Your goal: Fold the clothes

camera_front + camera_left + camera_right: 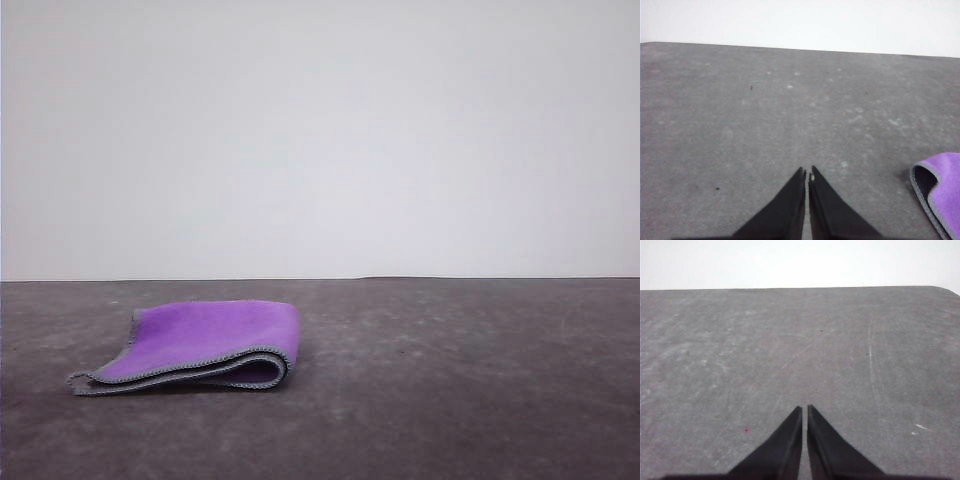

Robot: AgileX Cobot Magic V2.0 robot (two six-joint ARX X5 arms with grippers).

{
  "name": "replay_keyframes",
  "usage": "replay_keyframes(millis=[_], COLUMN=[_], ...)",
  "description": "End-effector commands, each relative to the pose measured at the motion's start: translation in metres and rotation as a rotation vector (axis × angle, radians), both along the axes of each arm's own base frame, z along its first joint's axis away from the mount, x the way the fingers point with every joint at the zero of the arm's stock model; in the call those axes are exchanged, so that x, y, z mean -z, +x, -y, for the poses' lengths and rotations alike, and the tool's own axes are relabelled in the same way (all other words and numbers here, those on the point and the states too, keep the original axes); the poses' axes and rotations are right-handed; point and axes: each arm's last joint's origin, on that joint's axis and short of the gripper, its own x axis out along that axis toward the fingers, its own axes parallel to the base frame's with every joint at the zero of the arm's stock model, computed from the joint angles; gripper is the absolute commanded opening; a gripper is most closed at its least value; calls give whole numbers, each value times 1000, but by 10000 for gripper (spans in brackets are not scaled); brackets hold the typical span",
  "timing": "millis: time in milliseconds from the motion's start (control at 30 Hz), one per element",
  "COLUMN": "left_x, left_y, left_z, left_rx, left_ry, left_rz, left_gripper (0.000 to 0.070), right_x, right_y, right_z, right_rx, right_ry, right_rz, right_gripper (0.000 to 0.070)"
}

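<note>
Dark grey, scuffed matte desk [450,380], pale scratches across it. One folded square soft cloth [205,340] lies on its left part, purple face up, grey stitched hem.

We find no text, label, brand, number or sign that can be read anywhere in these views.
</note>
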Motion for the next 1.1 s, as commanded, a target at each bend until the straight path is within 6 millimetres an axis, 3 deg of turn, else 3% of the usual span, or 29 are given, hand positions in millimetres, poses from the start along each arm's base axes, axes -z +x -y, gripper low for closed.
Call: replay_keyframes(millis=[0, 1067], left_x=[7, 7], left_y=[1, 1], left_z=[0, 0], left_rx=[-2, -2], left_ry=[10, 10], left_rz=[-24, -24], left_gripper=[0, 0], right_x=[0, 0], right_y=[0, 0], right_z=[0, 0], right_rx=[-2, -2], right_ry=[-9, -9], right_rz=[9, 9], right_gripper=[16, 16])
